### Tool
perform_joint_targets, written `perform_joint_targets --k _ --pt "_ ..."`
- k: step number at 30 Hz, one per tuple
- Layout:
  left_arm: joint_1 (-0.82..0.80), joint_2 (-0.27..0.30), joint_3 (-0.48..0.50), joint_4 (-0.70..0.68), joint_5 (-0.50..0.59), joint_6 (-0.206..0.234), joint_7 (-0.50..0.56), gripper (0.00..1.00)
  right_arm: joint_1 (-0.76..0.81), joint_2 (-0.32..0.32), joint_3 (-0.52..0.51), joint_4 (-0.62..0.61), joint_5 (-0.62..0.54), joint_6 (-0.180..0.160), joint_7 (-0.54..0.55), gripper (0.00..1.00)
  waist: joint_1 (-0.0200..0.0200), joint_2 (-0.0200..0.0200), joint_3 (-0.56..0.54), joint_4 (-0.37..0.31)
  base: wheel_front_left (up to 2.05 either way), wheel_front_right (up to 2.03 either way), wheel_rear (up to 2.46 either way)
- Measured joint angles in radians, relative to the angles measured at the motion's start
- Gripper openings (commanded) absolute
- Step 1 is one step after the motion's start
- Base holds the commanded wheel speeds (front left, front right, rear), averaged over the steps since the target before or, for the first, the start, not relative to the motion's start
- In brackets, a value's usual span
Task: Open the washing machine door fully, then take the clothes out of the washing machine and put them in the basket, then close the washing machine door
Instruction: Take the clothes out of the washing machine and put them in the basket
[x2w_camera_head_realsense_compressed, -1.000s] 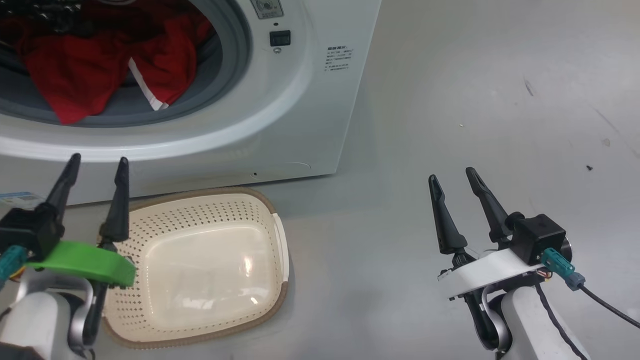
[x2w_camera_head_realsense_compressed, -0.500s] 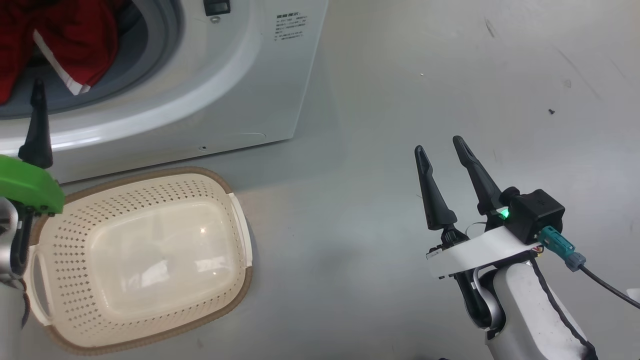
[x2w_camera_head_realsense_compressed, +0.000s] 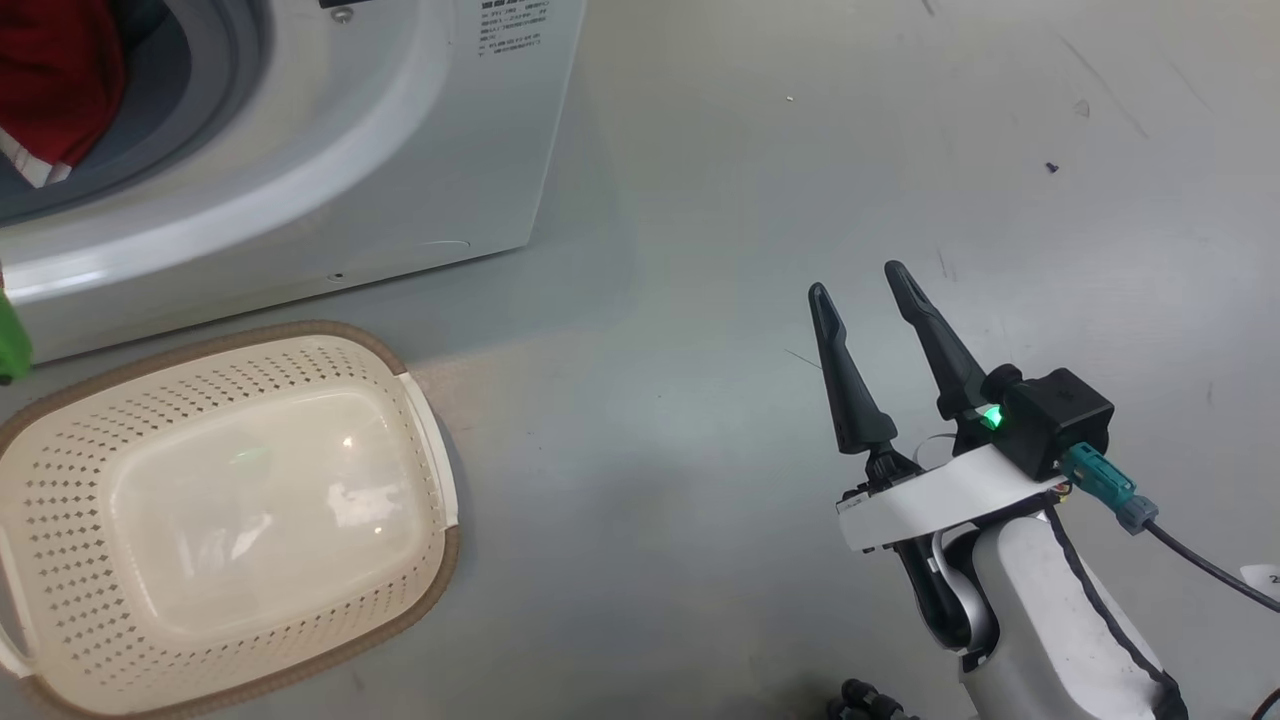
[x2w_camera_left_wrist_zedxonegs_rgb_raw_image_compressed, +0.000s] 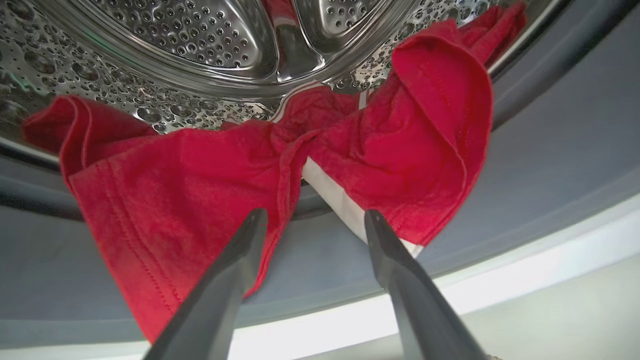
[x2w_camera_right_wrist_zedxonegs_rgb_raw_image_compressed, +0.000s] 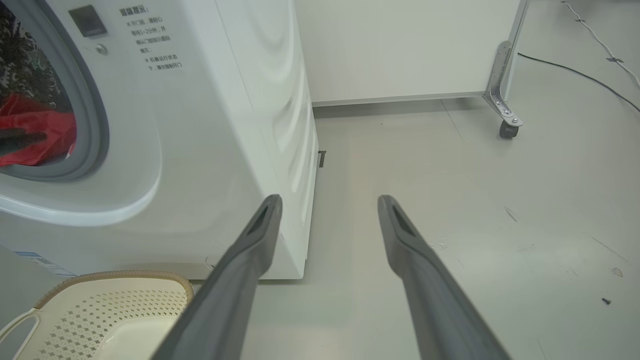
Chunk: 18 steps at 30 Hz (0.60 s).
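Left gripper (x2w_camera_left_wrist_zedxonegs_rgb_raw_image_compressed: 315, 215) hung with jaws spread wide, empty; the clothes (x2w_camera_left_wrist_zedxonegs_rgb_raw_image_compressed: 190, 180) lay just ahead of its tips, draped over the washing machine (x2w_camera_left_wrist_zedxonegs_rgb_raw_image_compressed: 550, 150) lip. Unloading was in hand; next it likely needed to advance and pinch a fold.

In the head view the washing machine (x2w_camera_head_realsense_compressed: 400, 150) runs off the top and left edges, and just a scrap of the clothes (x2w_camera_head_realsense_compressed: 50, 90) shows at its mouth. The basket (x2w_camera_head_realsense_compressed: 300, 365) loses its near left corner to the frame. The printed notice (x2w_camera_right_wrist_zedxonegs_rgb_raw_image_compressed: 150, 37) on the machine's front is too small to read. In the left wrist view the left gripper (x2w_camera_left_wrist_zedxonegs_rgb_raw_image_compressed: 315, 215) overlaps the clothes; touching or not, I can't quite tell.
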Motion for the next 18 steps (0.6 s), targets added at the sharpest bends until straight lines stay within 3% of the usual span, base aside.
perform_joint_targets --k 18 --pt "-0.164 0.049 0.016 0.129 0.032 0.026 0.083 1.00 -0.035 0.000 0.018 -0.026 0.013 -0.026 0.000 1.00 0.0000 0.0000 0.070 -0.032 0.00 0.00 0.00"
